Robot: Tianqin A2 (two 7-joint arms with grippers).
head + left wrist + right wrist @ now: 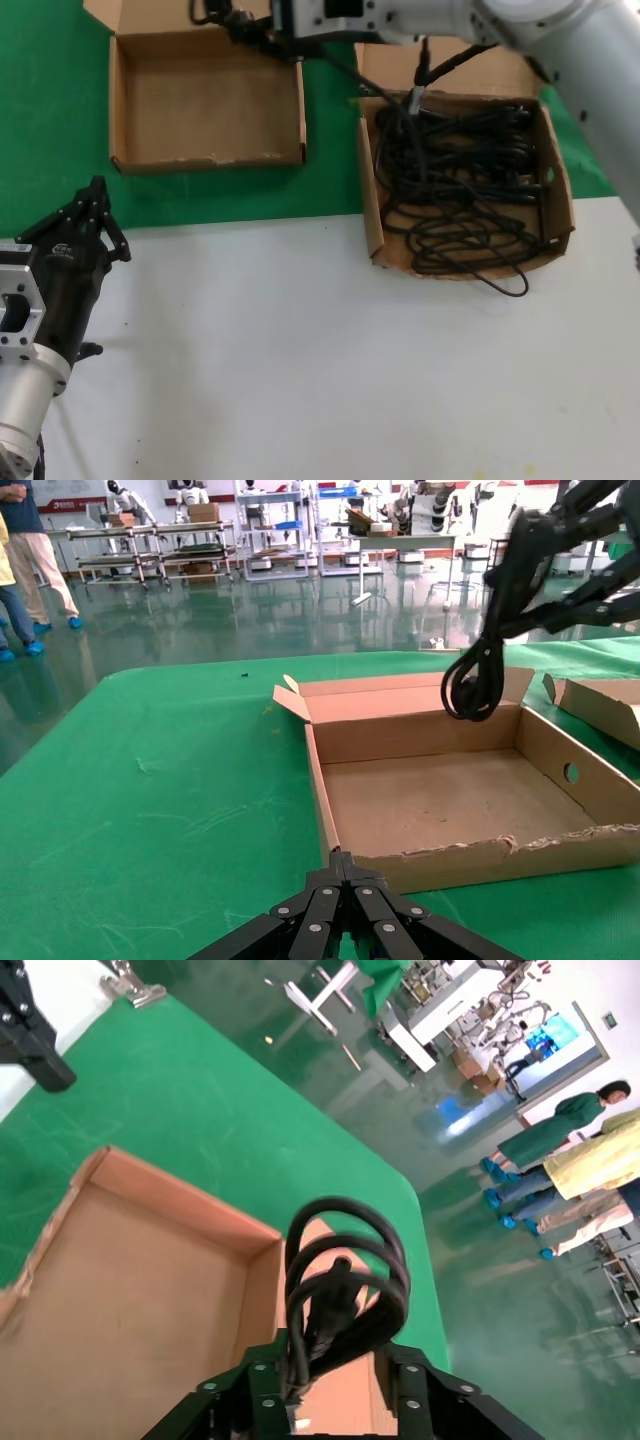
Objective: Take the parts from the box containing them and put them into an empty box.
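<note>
The right pincer (232, 20) hangs over the back edge of the empty box (205, 150), its fingers clamped on a coiled black power cord (345, 1290); in the left wrist view the cord's loops (472, 685) dangle just above the box's rear wall (420, 735). The empty box sits on the green cloth (60, 130), its floor bare. To its right stands the box containing the parts (372, 215), straddling the edge between green cloth and white counter (300, 350), and it holds a tangled heap of black cords (460, 190), one loop spilling over its front rim. The left pincer (95, 205) rests at the near left over the counter, its fingers drawn together and holding nothing.
</note>
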